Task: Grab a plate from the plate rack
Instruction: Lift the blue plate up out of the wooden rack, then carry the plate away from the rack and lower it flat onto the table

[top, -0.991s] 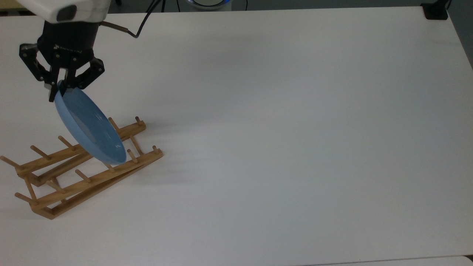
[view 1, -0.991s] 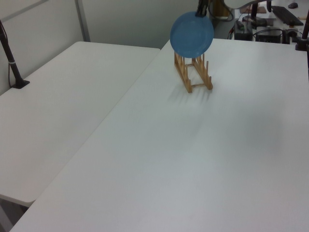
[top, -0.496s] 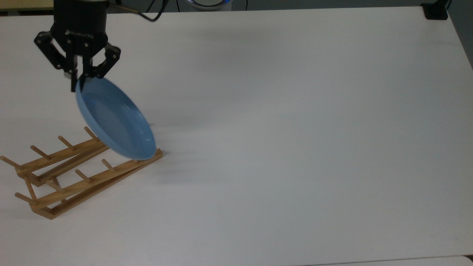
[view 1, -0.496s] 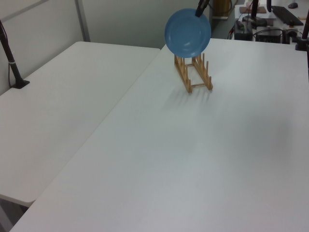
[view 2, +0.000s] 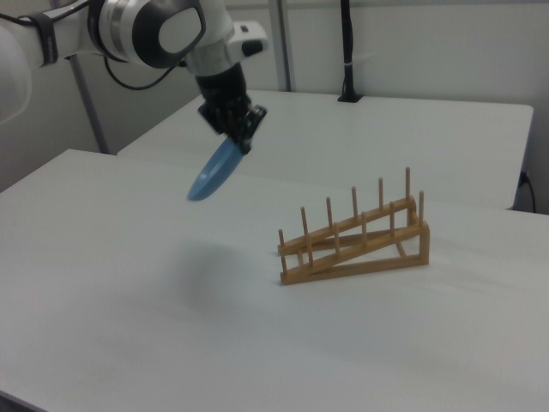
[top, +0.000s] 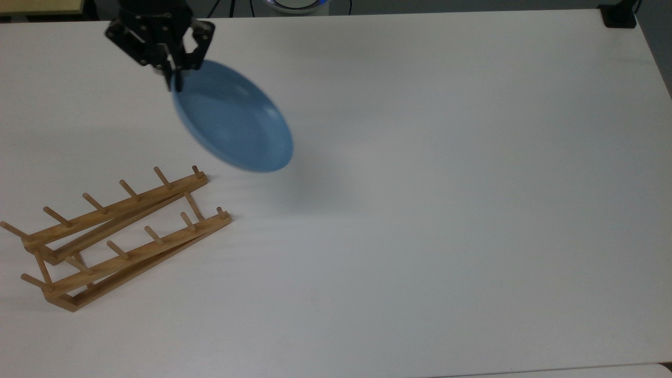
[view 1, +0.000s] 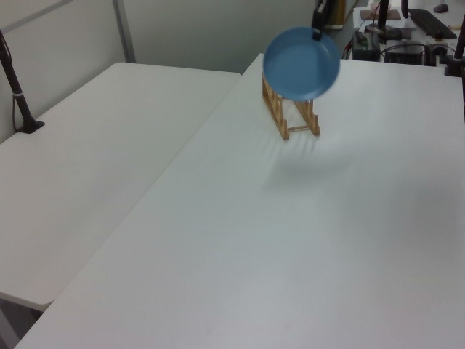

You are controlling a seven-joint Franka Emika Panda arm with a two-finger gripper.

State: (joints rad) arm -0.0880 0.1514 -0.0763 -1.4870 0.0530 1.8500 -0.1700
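Round light-blue plate (top: 233, 118) held in the air by the black two-finger gripper (top: 174, 79), clear of the light-brown wooden plate rack (top: 118, 236).

The gripper's fingers are closed on the plate's upper rim, and the plate hangs tilted below them, touching neither the rack nor the white desk (top: 446, 184). In the top view the gripper lies near the desk's far edge, toward the far left corner, and the plate slants down toward the top view's right. The rack, two pegged rails joined by crossbars, stands on the desk near the top view's left edge with no plate between its pegs. In the right view the plate (view 2: 214, 172) hangs edge-on, well apart from the rack (view 2: 356, 236), below the white arm (view 2: 154, 30); a faint shadow lies on the desk beneath.
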